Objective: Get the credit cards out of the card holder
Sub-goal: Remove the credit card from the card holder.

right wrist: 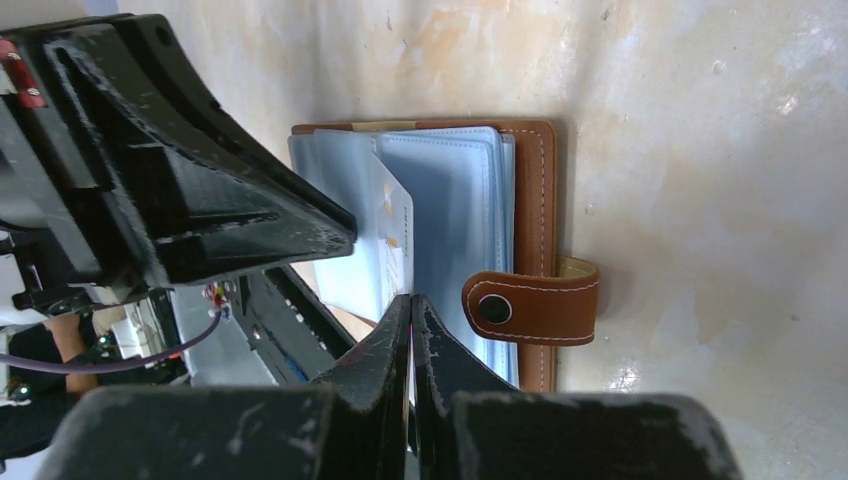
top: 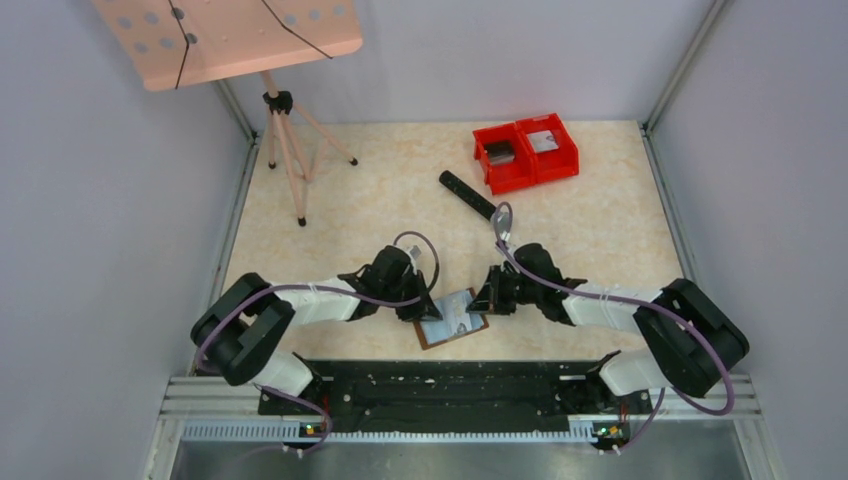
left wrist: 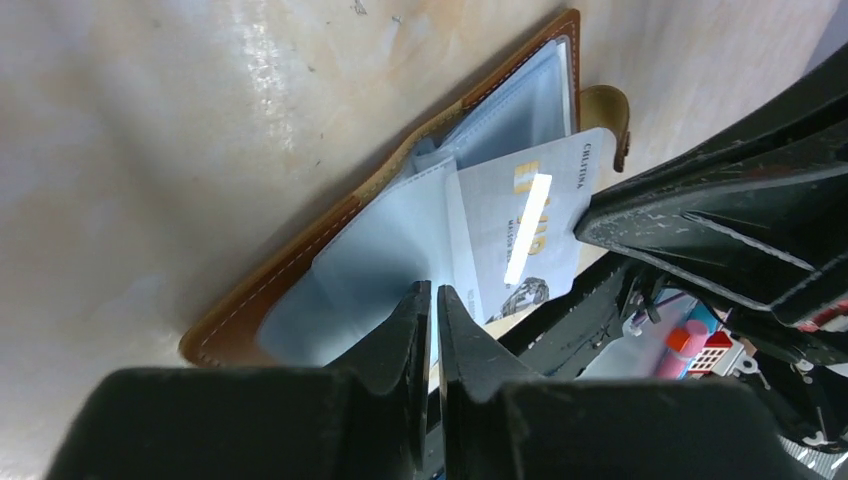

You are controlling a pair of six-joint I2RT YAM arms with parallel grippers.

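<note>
Left fingers [left wrist: 400, 335] pinching card holder [left wrist: 300, 262], right fingers [right wrist: 385, 345] together, both reaching low inward

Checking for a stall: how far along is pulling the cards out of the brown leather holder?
Done: brown leather card holder lies open, strap unsnapped. In hand: left gripper sits at a clear sleeve edge, right gripper shut at the sleeves; a pale grey card pokes partway out. Left: that card not yet fully out.
</note>
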